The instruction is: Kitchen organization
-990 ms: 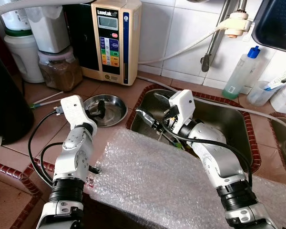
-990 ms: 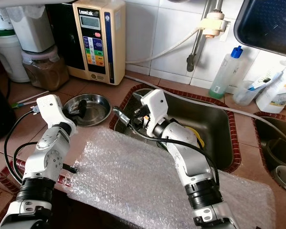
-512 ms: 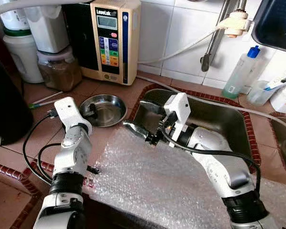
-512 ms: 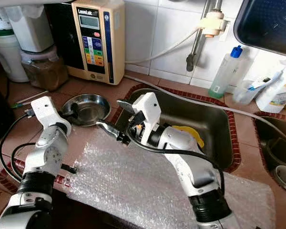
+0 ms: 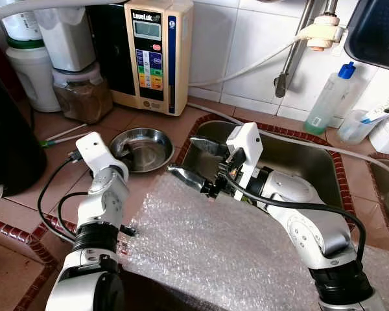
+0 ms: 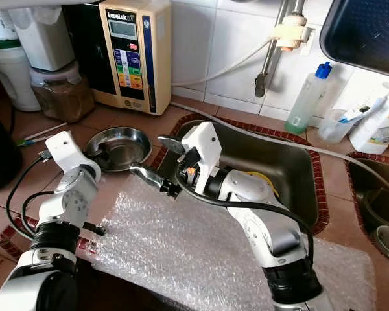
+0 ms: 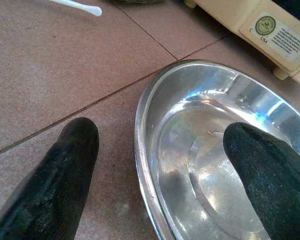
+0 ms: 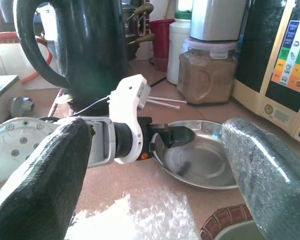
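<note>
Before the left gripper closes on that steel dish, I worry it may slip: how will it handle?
The steel dish looks thin and shallow, so probably light and stiff. Its polished rim seems slippery; the left gripper straddles that rim, one finger inside, so a pinch may slide. Resting on smooth countertop tile, it would likely skid if nudged rather than tip.

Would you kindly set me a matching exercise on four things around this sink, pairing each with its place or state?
Things:
1. steel dish
2. bubble wrap
3. blue-capped bottle
4. left gripper

Places or states:
A. stands by the tiled wall behind the sink
B. fingers open, one on each side of a rim
C. spread over the counter's front edge
D. lies before the beige appliance

Pairs: 1-D, 2-C, 3-A, 4-B
</note>
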`<state>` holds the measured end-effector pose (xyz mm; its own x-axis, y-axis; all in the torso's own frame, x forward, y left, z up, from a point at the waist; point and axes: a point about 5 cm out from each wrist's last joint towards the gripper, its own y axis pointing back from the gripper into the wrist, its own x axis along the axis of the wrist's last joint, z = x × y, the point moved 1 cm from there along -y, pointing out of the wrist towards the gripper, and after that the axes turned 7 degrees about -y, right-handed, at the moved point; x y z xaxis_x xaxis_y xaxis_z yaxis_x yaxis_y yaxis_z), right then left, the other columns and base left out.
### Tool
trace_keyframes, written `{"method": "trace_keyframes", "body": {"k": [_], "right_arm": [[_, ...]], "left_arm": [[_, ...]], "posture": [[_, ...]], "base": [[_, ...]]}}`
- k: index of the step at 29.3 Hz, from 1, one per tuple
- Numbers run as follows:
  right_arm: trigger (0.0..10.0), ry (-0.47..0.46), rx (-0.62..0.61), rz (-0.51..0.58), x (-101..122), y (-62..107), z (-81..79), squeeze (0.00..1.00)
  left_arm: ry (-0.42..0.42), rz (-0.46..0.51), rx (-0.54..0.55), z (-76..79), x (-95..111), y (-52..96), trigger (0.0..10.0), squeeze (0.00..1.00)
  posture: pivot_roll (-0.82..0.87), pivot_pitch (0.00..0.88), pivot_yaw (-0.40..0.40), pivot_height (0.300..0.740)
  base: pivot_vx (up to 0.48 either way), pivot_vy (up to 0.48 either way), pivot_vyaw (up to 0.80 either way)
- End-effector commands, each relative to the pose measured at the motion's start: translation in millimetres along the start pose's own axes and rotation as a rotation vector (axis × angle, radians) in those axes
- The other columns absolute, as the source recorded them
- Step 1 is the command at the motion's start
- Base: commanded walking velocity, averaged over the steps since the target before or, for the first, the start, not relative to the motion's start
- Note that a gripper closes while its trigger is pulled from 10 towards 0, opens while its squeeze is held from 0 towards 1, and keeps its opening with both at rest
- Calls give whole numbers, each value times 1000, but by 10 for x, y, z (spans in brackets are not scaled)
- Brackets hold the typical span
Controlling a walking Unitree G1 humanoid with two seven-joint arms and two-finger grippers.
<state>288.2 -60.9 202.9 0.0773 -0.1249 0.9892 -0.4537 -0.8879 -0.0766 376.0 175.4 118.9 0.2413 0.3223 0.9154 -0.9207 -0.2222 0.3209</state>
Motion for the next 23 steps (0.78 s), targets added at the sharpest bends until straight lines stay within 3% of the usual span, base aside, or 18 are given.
{"method": "trace_keyframes", "body": {"k": [1, 2, 3, 4, 8, 14, 23], "right_arm": [[10000, 9, -7, 1, 28, 31, 4, 1000], [10000, 9, -7, 1, 28, 31, 4, 1000], [10000, 9, -8, 0, 27, 33, 5, 1000], [10000, 7, -12, -2, 23, 34, 6, 1000], [10000, 6, -13, -3, 23, 34, 6, 1000], [10000, 5, -16, -11, 24, 35, 9, 1000], [10000, 6, -11, -37, -8, 40, 14, 1000]], "left_arm": [[-12, -39, -32, 82, -39, -8, 4431, 0], [-12, -39, -32, 82, -39, -8, 4431, 0], [-33, -66, -27, 82, -62, -12, 3373, 0], [-64, -86, -40, 91, -78, -17, 0, 0], [-87, -100, -34, 84, -90, -19, 0, 0], [-208, -96, -23, 23, -90, -30, 0, 0], [-253, -108, -40, 15, -104, -31, 0, 0]], "posture": [[24, 0, -24, 740], [24, 0, -24, 740], [24, 0, -24, 740], [25, 0, -23, 740], [26, 0, -23, 740], [28, 0, -25, 740], [29, 0, -27, 740]], "base": [[0, 0, 0], [0, 0, 0], [0, 0, 0], [0, 0, 0], [0, 0, 0], [0, 0, 0], [0, 0, 0]]}}
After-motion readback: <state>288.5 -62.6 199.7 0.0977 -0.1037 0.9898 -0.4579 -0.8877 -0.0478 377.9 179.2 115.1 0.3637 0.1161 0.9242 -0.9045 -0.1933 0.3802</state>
